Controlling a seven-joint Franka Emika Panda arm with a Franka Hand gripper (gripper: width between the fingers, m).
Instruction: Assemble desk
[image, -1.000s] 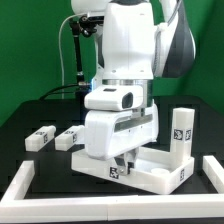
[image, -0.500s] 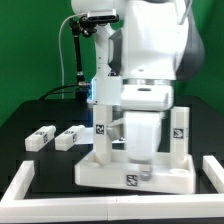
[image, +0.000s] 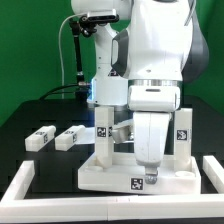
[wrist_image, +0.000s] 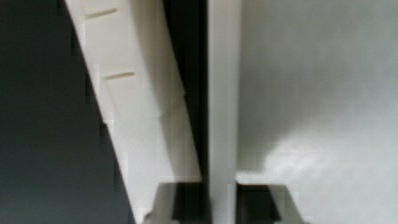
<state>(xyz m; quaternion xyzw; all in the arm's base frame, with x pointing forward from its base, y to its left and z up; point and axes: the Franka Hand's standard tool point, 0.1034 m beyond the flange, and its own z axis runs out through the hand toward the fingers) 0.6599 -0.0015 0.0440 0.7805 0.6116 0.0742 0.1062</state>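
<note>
The desk looks about half built. The large flat white plastic rimmed tabletop panel (image: 105, 180) lies underside up on the black bench (image: 50, 165), close to the bench edge nearest the exterior camera and toward that view's right. Two short square white plastic legs with black-and-white tags stand upright on it. One upright leg (image: 102, 140) is at the panel's far corner on the exterior view's left. The other upright leg (image: 181, 135) is at the far corner on that view's right. Whether they are fully seated cannot be told.

Two more loose white legs lie on their sides on the bench toward its edge on the exterior view's left, well apart from the panel. One loose leg (image: 40, 137) is nearer that edge, and the second loose leg (image: 68, 138) lies just beside it. Both have yet to be fitted, presumably at the panel's two near corners.

No true container is present. The panel's raised rim makes it a shallow tray, and only the two upright legs stand in it.

The two-finger gripper (image: 148, 168) reaches down at the panel's near side. In the wrist view the gripper (wrist_image: 214, 205) is nearly closed, its dark fingers (wrist_image: 260, 203) on either side of the thin white rim and apparently clamping it. The panel's flat face (wrist_image: 311, 100) lies alongside.
</note>
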